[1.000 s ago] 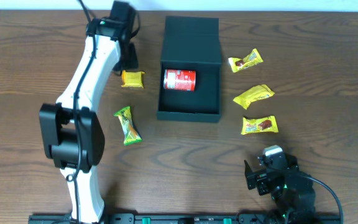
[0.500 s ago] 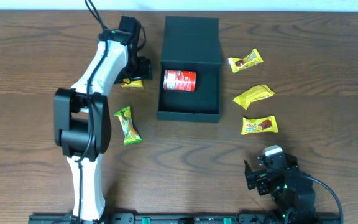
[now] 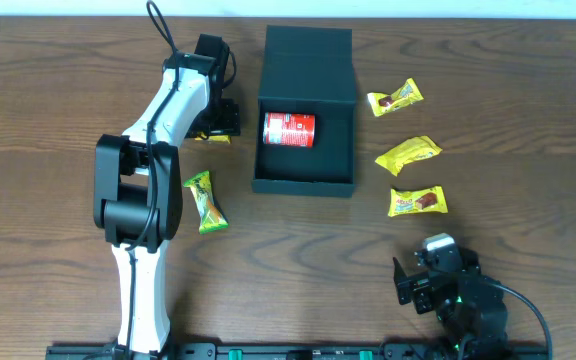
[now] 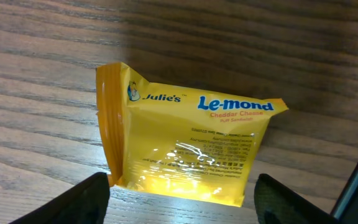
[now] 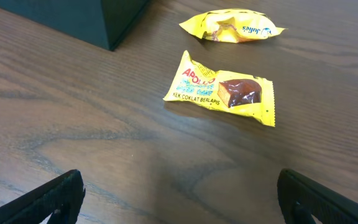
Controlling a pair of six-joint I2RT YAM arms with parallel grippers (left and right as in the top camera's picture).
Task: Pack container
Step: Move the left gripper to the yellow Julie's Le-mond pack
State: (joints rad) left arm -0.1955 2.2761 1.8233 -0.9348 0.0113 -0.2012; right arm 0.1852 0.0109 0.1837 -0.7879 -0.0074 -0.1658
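- The container [image 3: 304, 186], a dark teal box, sits on the wooden tabletop [image 3: 48, 120] toward 12 o'clock from the middle in the overhead view. Its lid [image 3: 308, 50] is laid back flat at the far end.
- A red can [image 3: 288, 129] lies on its side inside the container, against the 9 o'clock wall. Its label is too small to read.
- The left gripper [image 4: 182, 199] hangs at 9 o'clock of the container, its jaws spread apart. The two fingertips [image 4: 89, 196] stand either side of a yellow Le-mond packet [image 4: 185, 149]. They are cut off by the frame's lower edge, so contact with the wrapper cannot be judged.
- From overhead that packet is almost wholly hidden under the left arm; only a sliver shows.
- A green packet [image 3: 205, 200] lies at 7 o'clock of the container, beside the left arm. Its print is unreadable.
- Three yellow packets lie apart from one another on the 3 o'clock side of the container: a far packet [image 3: 395, 97], a Julie's packet [image 5: 232, 26] and an Apollo packet [image 5: 219, 90].
- The right gripper [image 5: 182, 199] rests near the tabletop's 5 o'clock edge with jaws wide apart and nothing between them. Only its fingertip ends show.
- In the right wrist view only one corner of the container shows, cropped at 11 o'clock.
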